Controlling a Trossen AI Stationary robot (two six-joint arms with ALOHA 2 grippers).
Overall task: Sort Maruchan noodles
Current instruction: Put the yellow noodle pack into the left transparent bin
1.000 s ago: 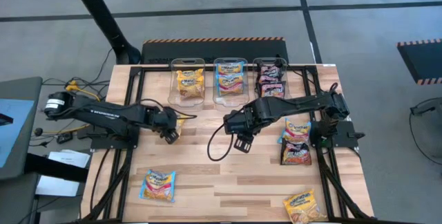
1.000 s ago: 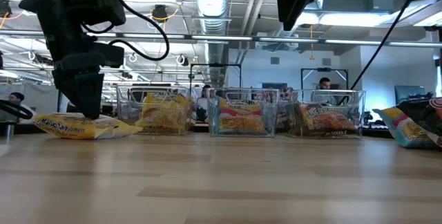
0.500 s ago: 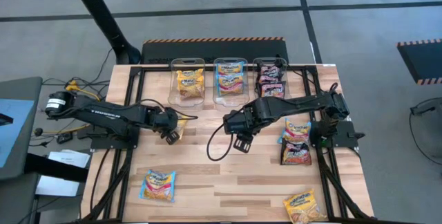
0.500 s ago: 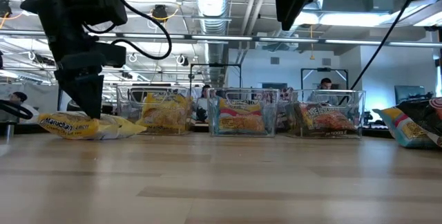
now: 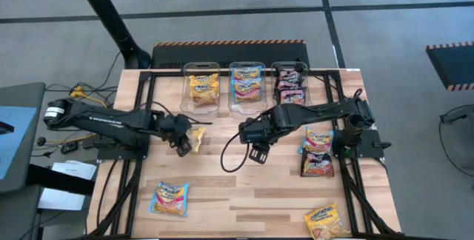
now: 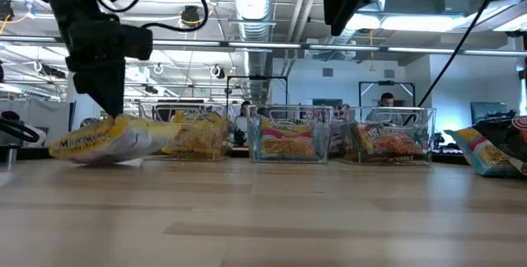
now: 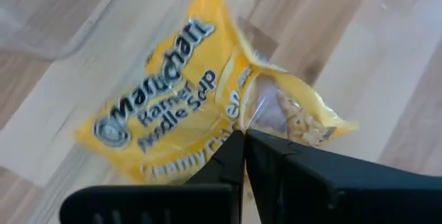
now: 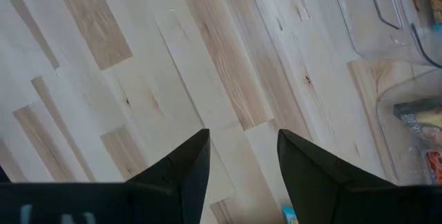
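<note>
My left gripper (image 5: 184, 144) is shut on a yellow Maruchan noodle packet (image 5: 196, 136) at the table's middle left; the packet (image 6: 111, 139) also shows in the low view. My right gripper (image 5: 255, 152) hangs open over bare wood at the table's centre, touching nothing. A blue-and-pink packet (image 5: 170, 198) lies flat near the front left and a yellow one (image 5: 326, 221) at the front right. A few more packets (image 5: 318, 151) lie by the right edge. Three clear bins (image 5: 246, 87) at the far edge hold sorted packets. My left gripper pinches the yellow packet's crumpled wrapper (image 7: 239, 117) at one long edge between its two fingers. The fingers (image 6: 105, 102) come from above, pointing down. The packet hangs tilted below them, one end (image 6: 66, 147) low by the table; whether it touches the wood I cannot tell.
The bins stand side by side: yellow packets in the left bin (image 5: 201, 88), blue in the middle, dark in the right bin (image 5: 290, 84). A black cable (image 5: 231, 158) loops below my right arm. Bare wood (image 5: 244, 195) lies between the front packets.
My left gripper has shut on the yellow packet, risen a little and shifted toward the table's right edge. The packet, flat on the wood before, now tilts with the gripped side raised. My right arm has kept still.
</note>
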